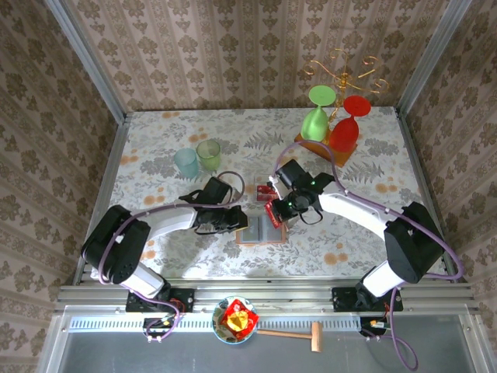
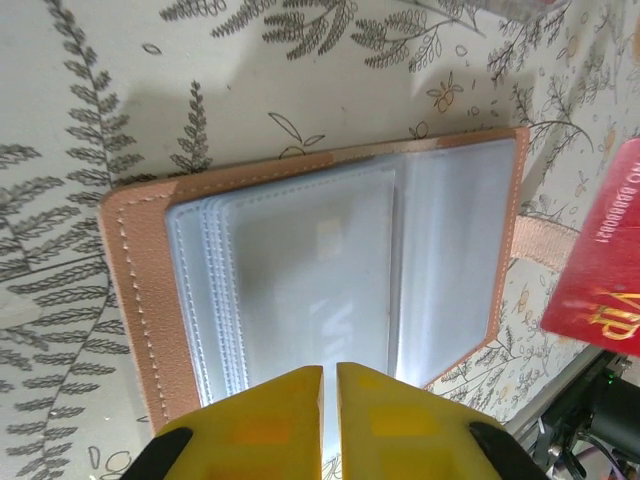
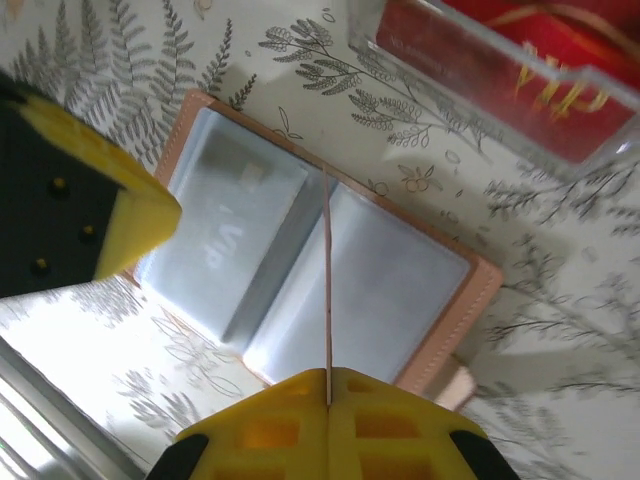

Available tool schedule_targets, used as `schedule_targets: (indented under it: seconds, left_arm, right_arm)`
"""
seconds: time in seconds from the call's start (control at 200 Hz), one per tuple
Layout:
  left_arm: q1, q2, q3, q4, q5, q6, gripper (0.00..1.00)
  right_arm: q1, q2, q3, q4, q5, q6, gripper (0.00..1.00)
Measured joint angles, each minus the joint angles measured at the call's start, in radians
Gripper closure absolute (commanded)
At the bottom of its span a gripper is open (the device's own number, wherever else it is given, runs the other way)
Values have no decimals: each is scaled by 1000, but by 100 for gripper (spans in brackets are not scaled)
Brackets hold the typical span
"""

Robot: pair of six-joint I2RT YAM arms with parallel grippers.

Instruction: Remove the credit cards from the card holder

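The card holder [image 1: 259,230] lies open on the table, salmon-brown outside with pale clear pockets [image 2: 330,270] inside. My left gripper [image 2: 329,368] is over its near pockets, its yellow fingers almost together with nothing between them. My right gripper [image 3: 328,372] is shut on a red credit card [image 2: 600,270], lifted above the holder [image 3: 400,270]. In the right wrist view that card [image 3: 328,280] shows edge-on as a thin line. A left finger [image 3: 110,215] sits by the holder's left page. More red credit cards [image 3: 500,50] lie in a clear tray [image 1: 265,191] just beyond the holder.
Teal [image 1: 186,161] and green [image 1: 208,154] cups stand at the back left. A wooden stand [image 1: 322,144] with a green and a red glass is at the back right. A bowl [image 1: 236,320] and a wooden mallet [image 1: 299,336] lie below the table's front rail.
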Motion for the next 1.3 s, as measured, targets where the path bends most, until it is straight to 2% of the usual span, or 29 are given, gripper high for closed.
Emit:
schedule_targets:
  seconds: [0.335,0.525,0.83,1.3]
  left_arm:
    - [10,-46,-1,-28,-19,8,86]
    - [23,-68,-2,-49,-29,24,83]
    - [69,-114,-8,-63,-42,43,83]
    - [100,-119,-14,-71,-42,44,84]
  right_arm:
    - [-1,73,163,-220,47,-582,100]
    - [-21,166,314,-328,81,-785,100]
    - [-88,309,517,-430,114,-940,100]
    - [-117,533,803,-532,120,-1034,100]
